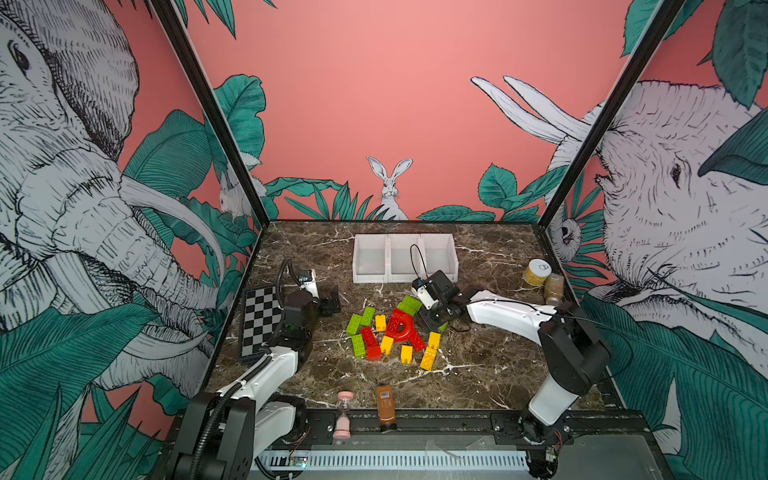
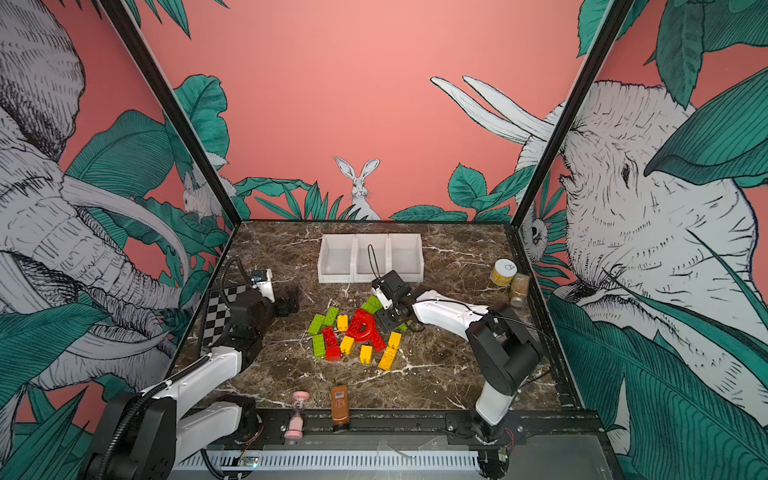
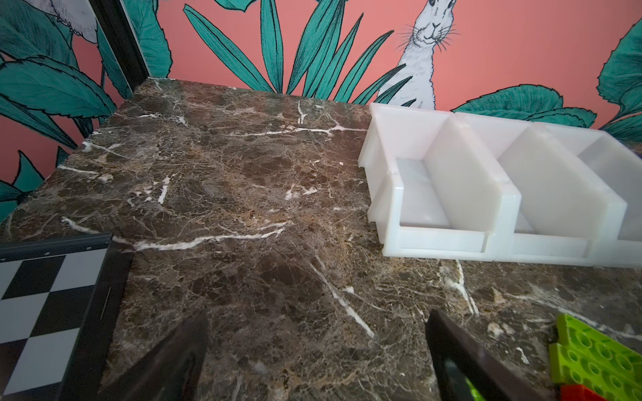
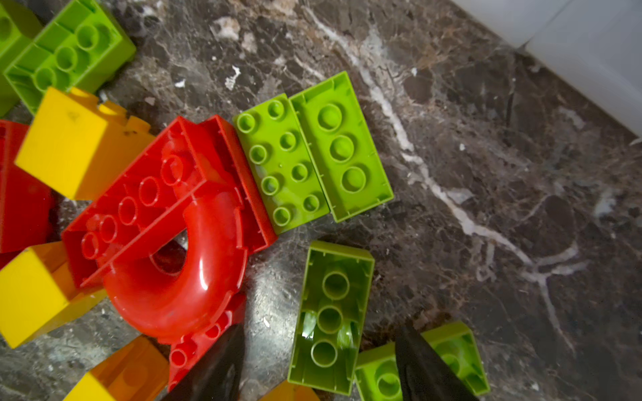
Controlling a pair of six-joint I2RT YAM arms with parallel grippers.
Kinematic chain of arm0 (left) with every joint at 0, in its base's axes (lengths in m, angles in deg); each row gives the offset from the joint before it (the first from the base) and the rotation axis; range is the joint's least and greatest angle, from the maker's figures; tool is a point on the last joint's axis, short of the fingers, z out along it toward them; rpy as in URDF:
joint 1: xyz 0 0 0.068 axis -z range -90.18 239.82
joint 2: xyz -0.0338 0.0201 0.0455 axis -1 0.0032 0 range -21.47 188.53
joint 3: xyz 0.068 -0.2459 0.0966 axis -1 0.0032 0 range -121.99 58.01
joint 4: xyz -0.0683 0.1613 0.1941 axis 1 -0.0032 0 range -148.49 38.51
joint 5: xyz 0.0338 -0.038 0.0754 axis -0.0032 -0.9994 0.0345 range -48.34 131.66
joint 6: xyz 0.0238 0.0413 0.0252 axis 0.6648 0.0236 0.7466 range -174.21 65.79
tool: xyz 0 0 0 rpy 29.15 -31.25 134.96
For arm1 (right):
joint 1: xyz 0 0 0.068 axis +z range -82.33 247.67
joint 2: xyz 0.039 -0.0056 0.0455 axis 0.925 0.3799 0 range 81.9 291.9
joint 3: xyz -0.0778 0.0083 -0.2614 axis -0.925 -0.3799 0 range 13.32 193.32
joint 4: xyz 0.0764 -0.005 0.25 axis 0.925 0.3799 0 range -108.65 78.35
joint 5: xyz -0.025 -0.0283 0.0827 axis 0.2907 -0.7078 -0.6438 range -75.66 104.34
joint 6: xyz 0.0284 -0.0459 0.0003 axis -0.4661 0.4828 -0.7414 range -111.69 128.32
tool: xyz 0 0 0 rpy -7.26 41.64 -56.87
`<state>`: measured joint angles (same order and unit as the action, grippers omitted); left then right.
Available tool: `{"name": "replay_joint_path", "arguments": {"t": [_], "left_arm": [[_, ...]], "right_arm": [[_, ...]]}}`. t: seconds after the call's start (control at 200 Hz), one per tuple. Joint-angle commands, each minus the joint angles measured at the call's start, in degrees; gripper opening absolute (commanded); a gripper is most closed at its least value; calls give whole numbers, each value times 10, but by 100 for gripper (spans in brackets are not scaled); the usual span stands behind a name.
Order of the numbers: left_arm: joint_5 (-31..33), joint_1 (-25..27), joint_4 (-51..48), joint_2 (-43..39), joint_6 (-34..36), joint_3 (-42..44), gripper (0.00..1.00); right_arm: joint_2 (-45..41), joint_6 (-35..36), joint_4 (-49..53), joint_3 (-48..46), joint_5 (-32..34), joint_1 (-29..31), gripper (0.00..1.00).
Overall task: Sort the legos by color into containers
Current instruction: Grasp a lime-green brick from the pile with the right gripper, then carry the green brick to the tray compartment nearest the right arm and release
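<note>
Evidently the first pick is in hand: the three white bins [image 1: 388,253] at the back of the marble table [image 1: 478,365] stand empty, and all the legos [image 1: 401,326] lie heaped mid-table. The right gripper [image 4: 319,330] hangs low over the heap's right edge. Its jaws are parted and hold nothing, straddling a lime green brick [image 4: 333,284] that lies hollow side up, with a gap at each side. One finger overlaps a second green brick [image 4: 458,347], and the red arch piece [image 4: 194,277] lies near the other. The next move, I judge, calls for closing on that brick alone, then lifting it toward a bin. The left gripper [image 3: 316,316] hovers spread wide and empty over bare marble beside the checkered board [image 1: 259,320].
</note>
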<state>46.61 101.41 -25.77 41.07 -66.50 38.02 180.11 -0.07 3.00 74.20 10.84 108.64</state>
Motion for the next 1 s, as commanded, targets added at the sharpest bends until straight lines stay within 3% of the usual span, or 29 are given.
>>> {"name": "replay_joint_path", "arguments": {"t": [0.0, 0.375, 0.645, 0.845, 0.995], "left_arm": [[-5, 4, 16, -15, -3, 3, 98], [-1, 5, 8, -39, -4, 7, 98], [-1, 4, 8, -42, -6, 8, 98], [-1, 4, 4, -46, -10, 7, 98], [-1, 5, 6, -51, -7, 9, 98]], "right_arm": [[16, 1, -5, 17, 11, 2, 66], [60, 2, -9, 25, 27, 3, 56], [58, -3, -21, 25, 43, 2, 43], [31, -8, -22, 20, 68, -1, 31], [-17, -8, -20, 16, 65, -24, 29]]}}
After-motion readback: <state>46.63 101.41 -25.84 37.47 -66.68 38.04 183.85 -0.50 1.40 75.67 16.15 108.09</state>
